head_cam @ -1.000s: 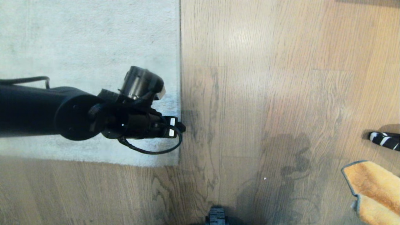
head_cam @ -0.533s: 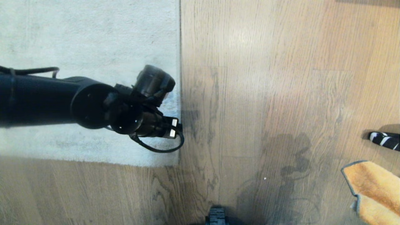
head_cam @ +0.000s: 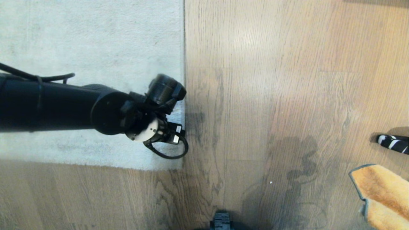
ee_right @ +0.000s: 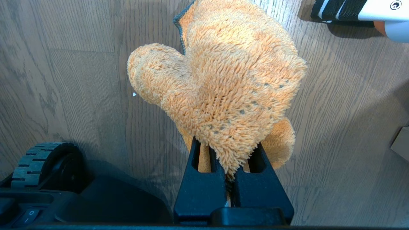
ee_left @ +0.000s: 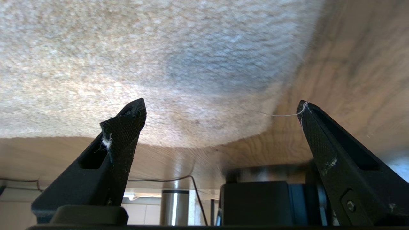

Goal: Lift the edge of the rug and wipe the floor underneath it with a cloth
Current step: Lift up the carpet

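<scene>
The light grey rug [head_cam: 96, 48] lies flat at the upper left, and its straight rug edge [head_cam: 184, 64] runs along the brown wood floor [head_cam: 271, 95]. My left arm [head_cam: 64, 108] reaches in from the left, its wrist over the rug just inside that border near the corner. In the left wrist view my left gripper [ee_left: 221, 107] is open wide with nothing between its fingers, low over the rug's corner [ee_left: 255, 132]. My right gripper [ee_right: 227, 153] is shut on the orange fluffy cloth [ee_right: 223, 80], which also shows at the lower right [head_cam: 380, 191].
A black-and-white striped object [head_cam: 393, 143] lies on the floor at the right edge, just beyond the cloth. The robot's base wheel [head_cam: 221, 222] shows at the bottom middle. Bare floor stretches between the rug and the cloth.
My left arm has reached further right toward the rug's border, and its wrist has turned downward. The cloth and right gripper have not moved.
</scene>
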